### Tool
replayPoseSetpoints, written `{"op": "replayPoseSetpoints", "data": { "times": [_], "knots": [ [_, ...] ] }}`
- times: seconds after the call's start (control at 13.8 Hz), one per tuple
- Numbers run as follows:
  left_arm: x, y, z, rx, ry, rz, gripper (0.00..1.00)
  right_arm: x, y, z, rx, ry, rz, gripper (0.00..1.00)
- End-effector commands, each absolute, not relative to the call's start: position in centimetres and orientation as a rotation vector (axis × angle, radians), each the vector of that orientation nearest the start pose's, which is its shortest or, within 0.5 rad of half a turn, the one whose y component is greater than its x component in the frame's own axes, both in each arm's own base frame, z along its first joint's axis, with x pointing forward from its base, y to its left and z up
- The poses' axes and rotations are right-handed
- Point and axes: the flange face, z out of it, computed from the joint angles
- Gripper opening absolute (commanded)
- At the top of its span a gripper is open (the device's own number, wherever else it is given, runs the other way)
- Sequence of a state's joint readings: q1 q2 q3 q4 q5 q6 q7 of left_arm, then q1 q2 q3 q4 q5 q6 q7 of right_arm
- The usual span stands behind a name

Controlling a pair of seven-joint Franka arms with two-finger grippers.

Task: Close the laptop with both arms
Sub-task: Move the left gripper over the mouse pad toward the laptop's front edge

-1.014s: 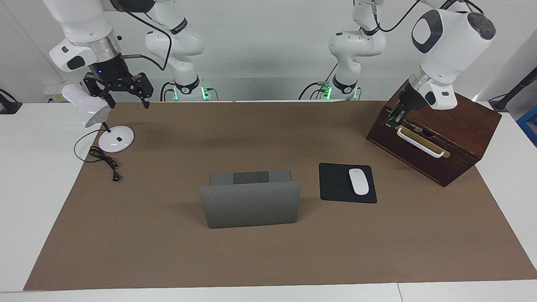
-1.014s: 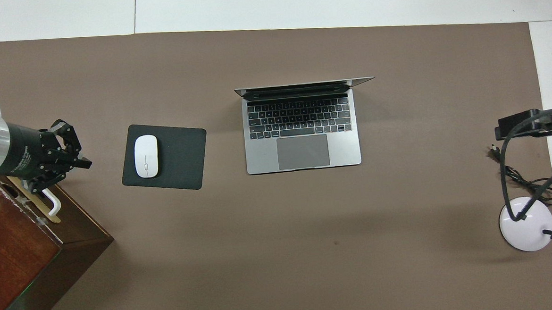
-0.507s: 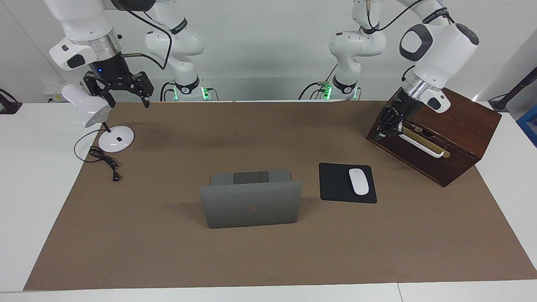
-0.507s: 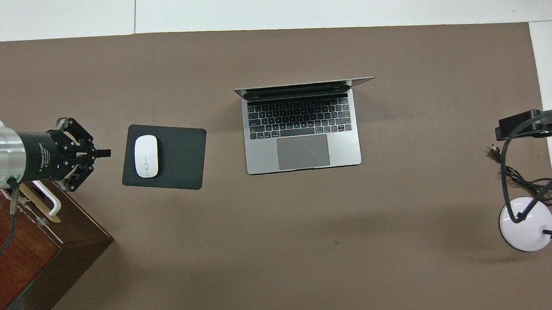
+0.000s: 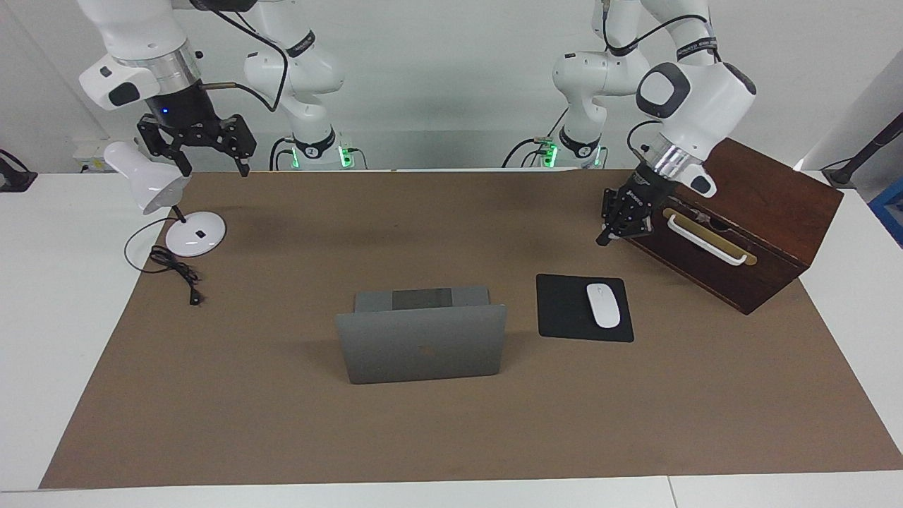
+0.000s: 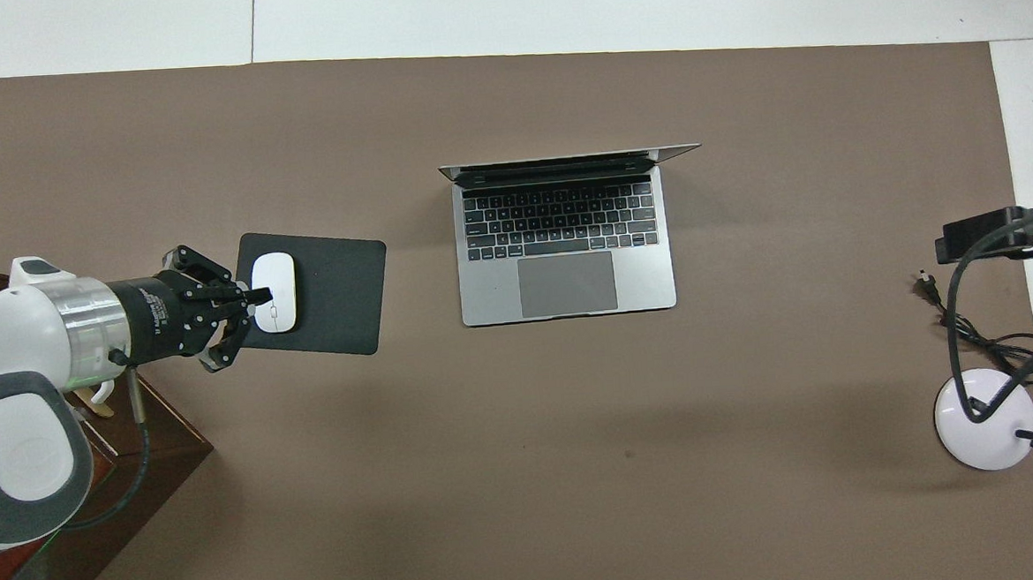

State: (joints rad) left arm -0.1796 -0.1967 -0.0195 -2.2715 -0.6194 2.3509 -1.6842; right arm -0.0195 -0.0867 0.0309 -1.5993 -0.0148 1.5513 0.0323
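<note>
Left claw (image 5: 604, 240) pinched shut, right claw (image 5: 214, 168) spread, one laptop (image 5: 422, 347) open

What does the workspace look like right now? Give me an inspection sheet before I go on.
Surface: brown mat over a white table.
Job's things: laptop mid-mat, lid up, untouched.
Clutter: white mouse on black mouse pad beside the laptop; wooden box at the left arm's end; white desk lamp at the right arm's end.
Grippers: left gripper shut, in the air between box and mouse pad; right gripper open, jaws empty, raised by the lamp head.
Cables: lamp cord loose on the mat, plug free.
Surroundings: nothing seen on the mat's edge farthest from the robots.
</note>
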Motion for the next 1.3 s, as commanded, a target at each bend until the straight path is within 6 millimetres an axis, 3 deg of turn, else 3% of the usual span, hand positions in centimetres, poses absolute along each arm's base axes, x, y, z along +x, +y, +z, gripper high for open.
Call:
{"op": "replayPoseSetpoints", "data": {
  "times": [0.0,0.29,0.58,0.72,0.8,0.87,1.01,1.09,1.23],
  "knots": [
    [47.9,-13.1,44.9,1.259,2.259,-0.374,0.0,51.9,0.2,65.8,-3.131,-0.041,-0.077,1.0],
    [45.9,-16.2,40.4,0.955,2.327,-0.43,0.0,51.9,0.2,66.0,-3.131,-0.051,-0.094,1.0],
    [43.8,-21.5,36.6,0.792,2.353,-0.418,0.0,51.9,0.6,66.0,-3.131,-0.058,-0.094,1.0],
    [42.6,-23.7,35.1,0.748,2.358,-0.367,0.0,51.9,0.8,66.0,-3.13,-0.048,-0.096,0.83],
    [42.5,-23.8,34.5,0.703,2.377,-0.372,0.0,51.9,0.7,65.9,-3.13,-0.039,-0.096,0.7],
    [43.1,-24.2,34.4,0.658,2.385,-0.384,0.0,51.9,0.7,65.9,-3.13,-0.036,-0.096,0.54],
    [43.7,-26.1,33.3,0.643,2.392,-0.376,0.0,51.9,0.8,65.9,-3.13,-0.01,-0.096,0.07],
    [43.8,-26.5,32.5,0.613,2.406,-0.368,0.0,51.9,1.0,66.0,-3.13,-0.012,-0.098,0.0],
    [44.9,-27.6,31.0,0.552,2.436,-0.385,0.0,51.9,1.2,66.0,-3.13,-0.02,-0.096,0.0]
  ]
}}
